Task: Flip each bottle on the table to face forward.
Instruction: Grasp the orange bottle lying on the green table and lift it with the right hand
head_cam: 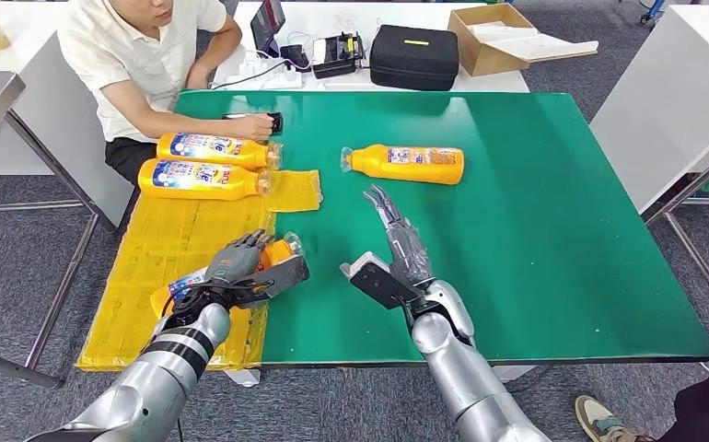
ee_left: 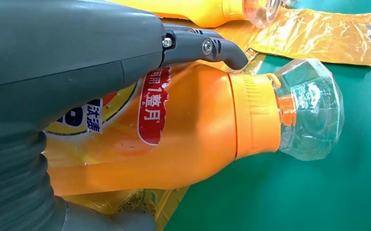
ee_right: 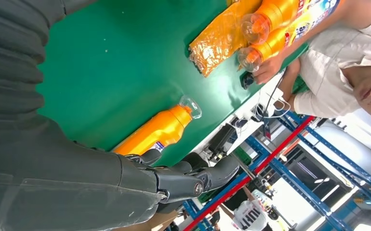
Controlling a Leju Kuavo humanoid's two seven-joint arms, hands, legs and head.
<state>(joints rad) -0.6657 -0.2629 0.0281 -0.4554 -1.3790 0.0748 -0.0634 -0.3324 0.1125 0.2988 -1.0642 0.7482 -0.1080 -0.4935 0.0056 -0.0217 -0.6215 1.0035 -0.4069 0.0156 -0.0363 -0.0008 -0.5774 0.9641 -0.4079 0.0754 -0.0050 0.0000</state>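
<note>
Four orange bottles are laid flat: one (head_cam: 240,267) is gripped by the left hand (head_cam: 236,262) on the yellow sheet (head_cam: 162,276), apparently for turning, while the right hand (head_cam: 397,241), fingers spread and holding nothing, is hovered near the lone bottle (head_cam: 406,164) on the green table (head_cam: 553,230).

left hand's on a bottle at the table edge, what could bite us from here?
1. The held bottle lies on crinkled yellow film near the table edge; it might slide or roll off if the left robot hand loosens.
2. The person's hand rests close to the two far bottles.
3. The right robot hand hovers open, short of the lone bottle.
</note>
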